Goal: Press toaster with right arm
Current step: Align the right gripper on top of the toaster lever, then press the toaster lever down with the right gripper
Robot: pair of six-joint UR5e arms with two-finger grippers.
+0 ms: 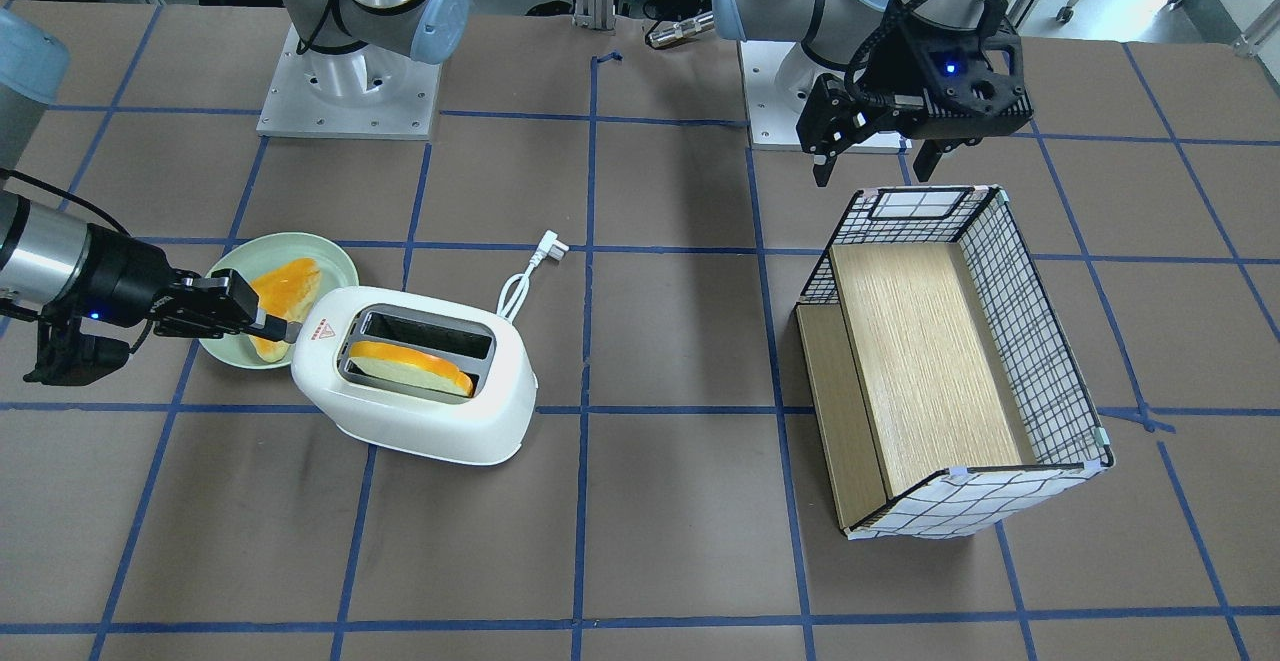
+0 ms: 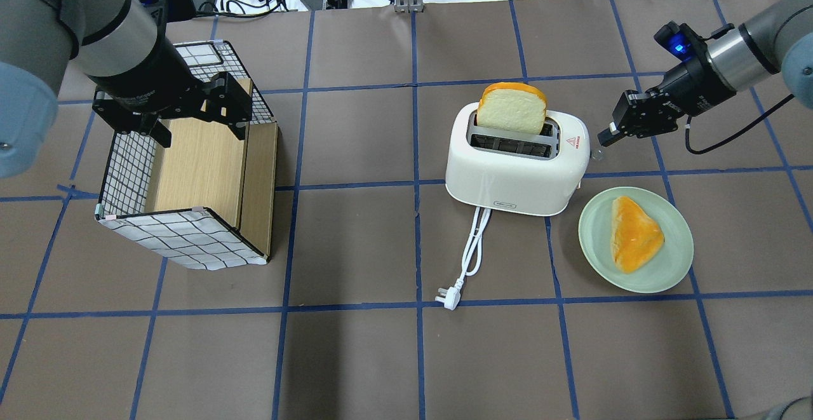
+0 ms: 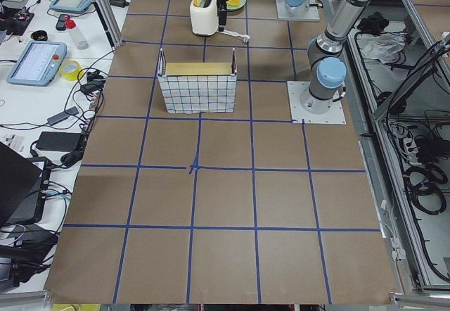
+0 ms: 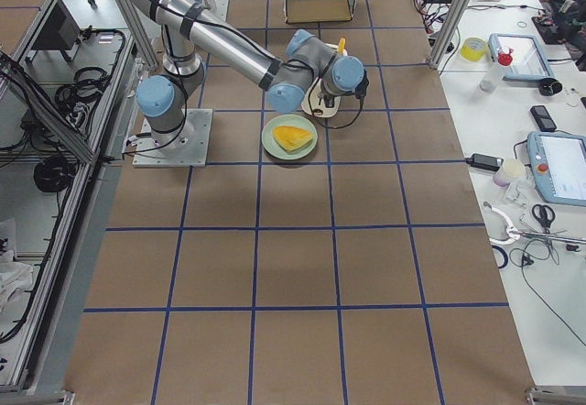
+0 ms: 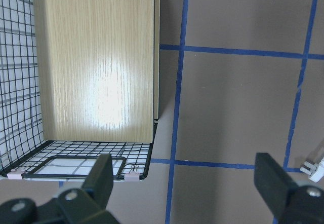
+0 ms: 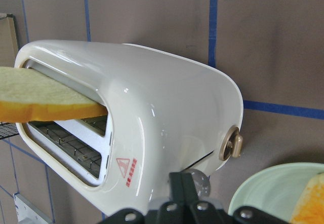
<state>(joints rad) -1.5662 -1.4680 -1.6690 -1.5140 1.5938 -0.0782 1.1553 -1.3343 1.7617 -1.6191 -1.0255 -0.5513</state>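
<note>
The white toaster stands mid-table with a bread slice sticking up from its far slot. It also shows in the front view and the right wrist view. My right gripper is shut, its tips at the toaster's end by the red triangle sticker. In the right wrist view the closed fingers sit right over the small lever, beside the knob. My left gripper is open and empty above the wire basket.
A green plate with a second bread slice lies right of the toaster, under my right arm's reach. The toaster's white cord and plug trail toward the robot. The basket has a wooden board inside.
</note>
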